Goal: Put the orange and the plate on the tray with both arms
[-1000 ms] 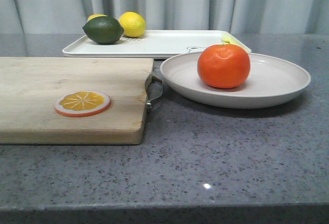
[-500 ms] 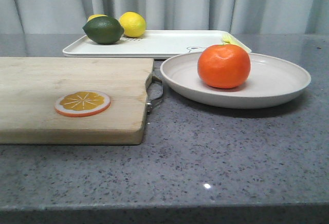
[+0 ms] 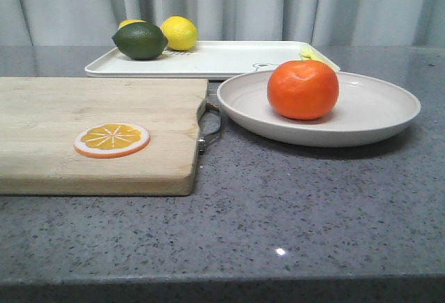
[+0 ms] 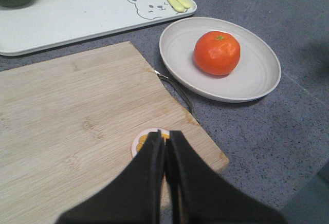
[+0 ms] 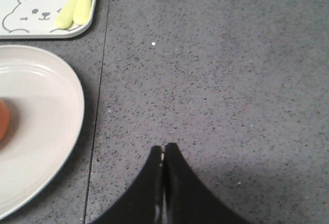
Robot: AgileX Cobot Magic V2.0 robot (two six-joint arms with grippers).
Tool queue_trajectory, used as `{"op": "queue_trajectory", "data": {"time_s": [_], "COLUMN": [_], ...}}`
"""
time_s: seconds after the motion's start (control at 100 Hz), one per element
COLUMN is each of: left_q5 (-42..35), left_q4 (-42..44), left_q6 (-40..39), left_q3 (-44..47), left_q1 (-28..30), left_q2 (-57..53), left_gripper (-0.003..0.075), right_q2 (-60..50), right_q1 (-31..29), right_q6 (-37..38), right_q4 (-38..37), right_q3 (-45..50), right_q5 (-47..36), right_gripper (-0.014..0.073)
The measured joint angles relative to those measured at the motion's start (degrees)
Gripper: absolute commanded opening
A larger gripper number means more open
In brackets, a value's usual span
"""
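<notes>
Orange point(image 3: 303, 89) sitting in plate point(image 3: 375, 108) on table, near tray point(image 3: 222, 58) | left claw point(image 4: 165, 149), right claw point(image 5: 163, 157) both hanging pinched closed, empty | orange likely firm, rolling easily: grasp its sides; plate stiff, slippery: pinch the rim

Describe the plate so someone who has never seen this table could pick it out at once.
Start at the wooden cutting board on the grey counter; just right of its metal handle sits the plate, in front of the white tray. It is the only round, shallow off-white dish, and a whole orange rests in it, unlike the rectangular tray behind.
</notes>
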Motion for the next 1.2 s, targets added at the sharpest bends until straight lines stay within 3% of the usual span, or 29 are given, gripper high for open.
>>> {"op": "queue_trajectory", "data": {"time_s": [0.23, 0.3, 0.49, 0.56, 0.93, 1.2], "left_q5": [0.0, 0.0, 0.0, 0.0, 0.0, 0.0], "left_q4": [0.0, 0.0, 0.0, 0.0, 0.0, 0.0], "left_q6": [-0.05, -0.05, -0.05, -0.05, -0.05, -0.05], "left_q3": [5.29, 6.1, 6.73, 6.73, 6.76, 6.86], "left_q1": [0.09, 0.09, 0.09, 0.09, 0.09, 0.09], "left_q2": [-8.11, -9.3, -9.82, -9.82, -9.82, -9.82], "left_gripper": [-0.0019, -0.0019, -0.0019, -0.0019, -0.0019, -0.0019], "right_q2": [7.48, 10.28, 18.26, 21.08, 35.04, 42.03], "right_q1": [2.94, 3.07, 3.07, 3.07, 3.1, 3.1], "right_q6": [-0.49, -1.02, -1.75, -2.19, -7.34, -8.37], "right_q4": [0.2, 0.2, 1.77, 3.22, 14.85, 15.65], "right_q3": [-6.32, -9.12, -16.79, -20.09, -31.35, -31.75], "right_q5": [3.31, 5.23, 11.53, 13.89, 23.34, 23.34], "right_gripper": [-0.0037, 0.0024, 0.029, 0.0344, 0.0353, 0.0349]}}
